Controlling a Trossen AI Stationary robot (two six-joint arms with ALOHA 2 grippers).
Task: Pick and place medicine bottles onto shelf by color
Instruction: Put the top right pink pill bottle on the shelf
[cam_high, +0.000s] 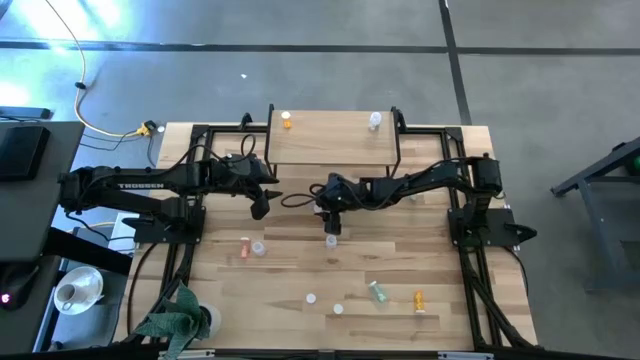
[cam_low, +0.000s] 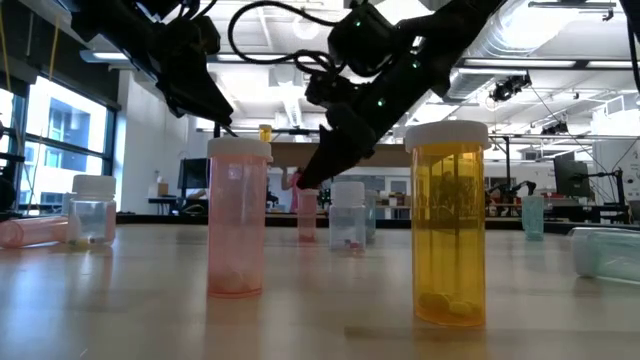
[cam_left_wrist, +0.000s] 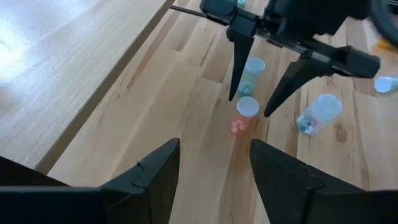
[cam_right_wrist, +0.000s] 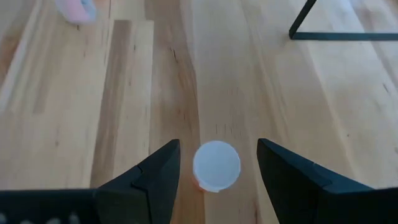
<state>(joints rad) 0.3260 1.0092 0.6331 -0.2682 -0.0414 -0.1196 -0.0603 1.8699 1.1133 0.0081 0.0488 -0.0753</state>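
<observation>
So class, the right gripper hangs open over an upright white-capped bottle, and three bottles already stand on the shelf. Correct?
Not quite: the high view shows only two on the shelf, an orange bottle and a clear bottle. The right gripper does hang open over the white-capped bottle.

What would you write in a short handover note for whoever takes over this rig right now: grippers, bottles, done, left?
Right gripper: open, poised over an upright pink bottle at table centre, not gripping yet.
Left gripper: open, empty, hovering beside it near the shelf.
Done: an orange bottle and a clear bottle stand at opposite ends of the shelf.
Left: the pink bottle, plus the others scattered on the table.
</observation>
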